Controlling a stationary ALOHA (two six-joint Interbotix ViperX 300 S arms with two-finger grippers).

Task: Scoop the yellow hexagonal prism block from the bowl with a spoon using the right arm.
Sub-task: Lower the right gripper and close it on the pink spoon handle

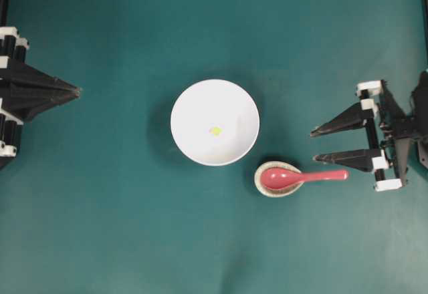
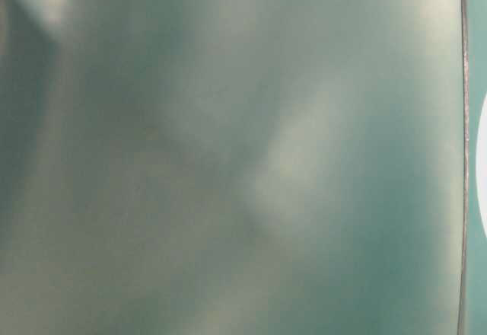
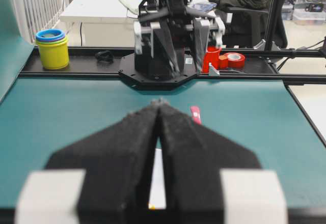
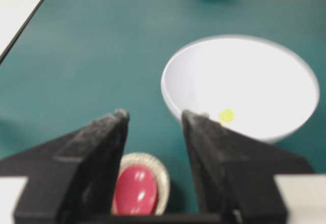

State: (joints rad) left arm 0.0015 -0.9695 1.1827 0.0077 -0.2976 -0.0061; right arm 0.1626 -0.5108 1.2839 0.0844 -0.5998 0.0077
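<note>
My right tool spread beside the spoon, nothing picked up.

The teal tabletop (image 1: 100, 227) carries the white bowl (image 1: 215, 122) at its middle, and the yellow hexagonal prism block (image 1: 215, 131) lies inside, near the bowl's centre. Just beside the bowl sits a small speckled spoon rest (image 1: 265, 186) holding the scoop of the pink-red spoon (image 1: 301, 176), handle pointing toward my right tool (image 1: 313, 145), whose jaws stand wide apart and empty. My left tool (image 1: 77, 91), pressed together, sits well apart at the far edge.
</note>
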